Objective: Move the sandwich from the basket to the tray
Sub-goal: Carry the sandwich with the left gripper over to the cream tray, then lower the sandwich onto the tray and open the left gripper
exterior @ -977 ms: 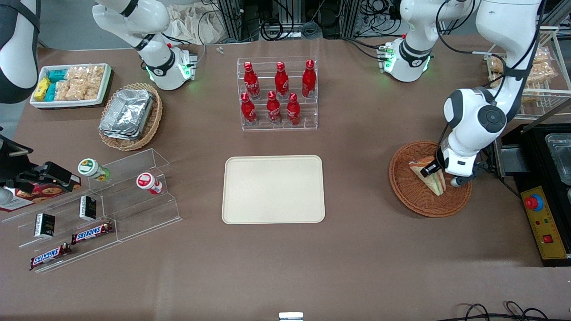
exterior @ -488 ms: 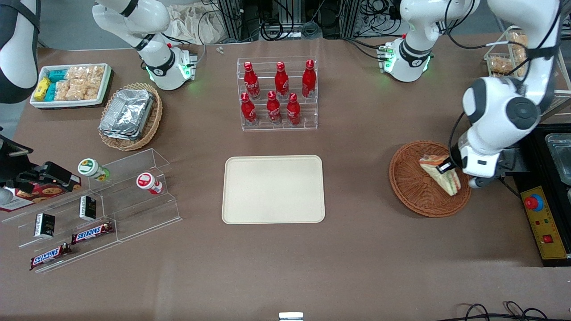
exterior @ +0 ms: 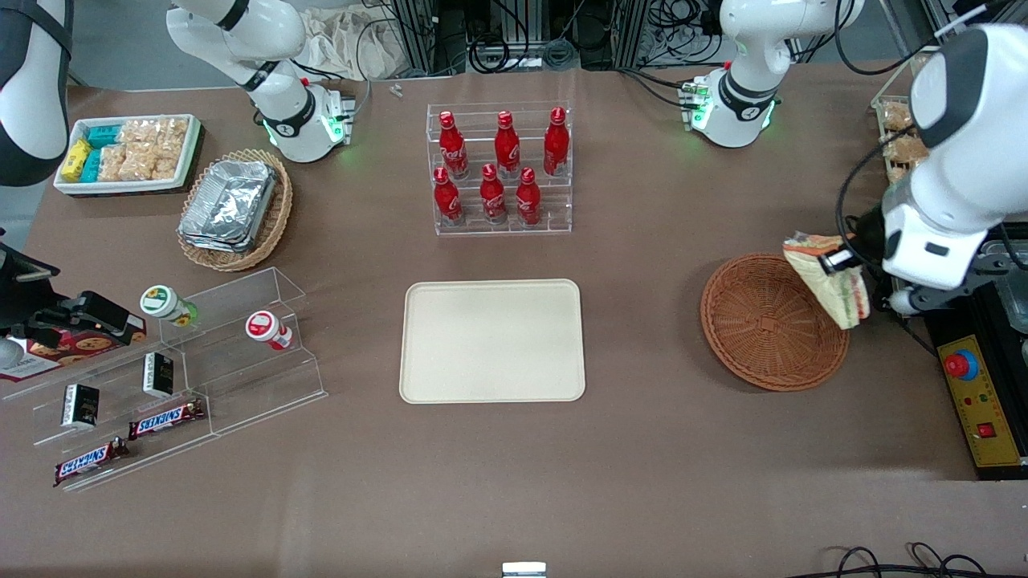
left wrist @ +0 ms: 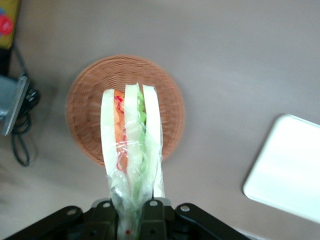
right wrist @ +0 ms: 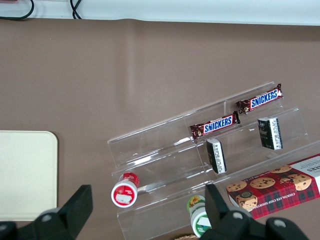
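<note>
Front view: the gripper [exterior: 850, 265] hangs in the air above the rim of the basket [exterior: 763, 337], at the working arm's end of the table. It is clamped on the sandwich [exterior: 831, 277], which is lifted clear of the basket and hangs tilted, its pointed end down. The basket is bare inside. The tray [exterior: 492, 340] lies flat in the middle of the table, well apart from the basket, with nothing on it. Farther from the camera than the tray stands a clear rack of red bottles [exterior: 499, 167]. Toward the parked arm's end lie a tan basket with foil containers [exterior: 233, 207], a white bin of snacks [exterior: 127, 152] and a clear stepped shelf [exterior: 173, 377] with candy bars and small jars.

Left wrist view: the sandwich [left wrist: 131, 150] is pinched between the fingers [left wrist: 155, 220] at its narrow end, its bread layers and green and orange filling showing through the clear wrap. Below it sits the basket [left wrist: 85, 110], and a corner of the tray [left wrist: 287, 170] shows apart from it on the brown table.

Right wrist view: the shelf [right wrist: 210, 150] holds two Snickers bars [right wrist: 235, 112], small dark boxes, two jars and a cookie box [right wrist: 275, 187]. One edge of the tray [right wrist: 27, 175] lies near it.
</note>
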You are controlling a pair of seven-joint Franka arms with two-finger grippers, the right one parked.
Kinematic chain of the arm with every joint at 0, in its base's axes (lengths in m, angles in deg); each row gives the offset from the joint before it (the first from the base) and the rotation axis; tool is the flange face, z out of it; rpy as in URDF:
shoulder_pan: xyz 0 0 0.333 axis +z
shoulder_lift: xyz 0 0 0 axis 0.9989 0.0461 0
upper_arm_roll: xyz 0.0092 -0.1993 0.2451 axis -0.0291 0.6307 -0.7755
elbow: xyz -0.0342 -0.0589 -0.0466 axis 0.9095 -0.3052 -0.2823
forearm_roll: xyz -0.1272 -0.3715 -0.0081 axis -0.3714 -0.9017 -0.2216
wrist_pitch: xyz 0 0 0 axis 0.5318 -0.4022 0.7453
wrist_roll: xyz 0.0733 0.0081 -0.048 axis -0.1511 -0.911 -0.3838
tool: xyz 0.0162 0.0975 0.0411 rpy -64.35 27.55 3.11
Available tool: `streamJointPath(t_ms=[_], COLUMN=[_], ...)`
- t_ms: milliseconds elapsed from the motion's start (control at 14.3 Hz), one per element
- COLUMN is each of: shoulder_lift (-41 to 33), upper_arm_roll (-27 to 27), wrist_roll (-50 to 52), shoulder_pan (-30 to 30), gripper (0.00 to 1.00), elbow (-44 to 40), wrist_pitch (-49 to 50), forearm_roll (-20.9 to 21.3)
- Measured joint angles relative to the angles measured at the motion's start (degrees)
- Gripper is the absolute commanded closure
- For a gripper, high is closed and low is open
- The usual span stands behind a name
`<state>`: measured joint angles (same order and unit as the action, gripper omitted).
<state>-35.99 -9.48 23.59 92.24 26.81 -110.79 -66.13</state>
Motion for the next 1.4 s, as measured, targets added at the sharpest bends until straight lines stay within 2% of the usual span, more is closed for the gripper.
streamJointPath(t_ms=[209,349,628,767,1047,1256,1326,1395], shoulder_lift=[3.6,7.85,17.94,24.44,36.92,41.45,42.12,42.61], upper_arm_roll=[11.12,16.14,17.37,17.35,17.19,17.03,16.93,16.89], wrist_roll=[0.22,0.39,0.71,4.8,20.46,22.18,22.18,22.18], shoulder_pan=[-0.35,-1.24,-6.34,-9.47,-16.09,-16.55,-16.53,-16.52], gripper=[1.0,1.0,1.0,1.0,1.0,1.0,0.94,0.67], elbow=[-2.52,-2.63,-2.59,-2.65,-3.27,-4.33,-4.58,-4.69], wrist_pitch=[0.11,-1.22,-10.24,-16.48,-26.84,-29.83,-31.03,-32.03], forearm_roll=[0.18,0.72,1.9,6.46,21.34,23.88,24.27,24.96])
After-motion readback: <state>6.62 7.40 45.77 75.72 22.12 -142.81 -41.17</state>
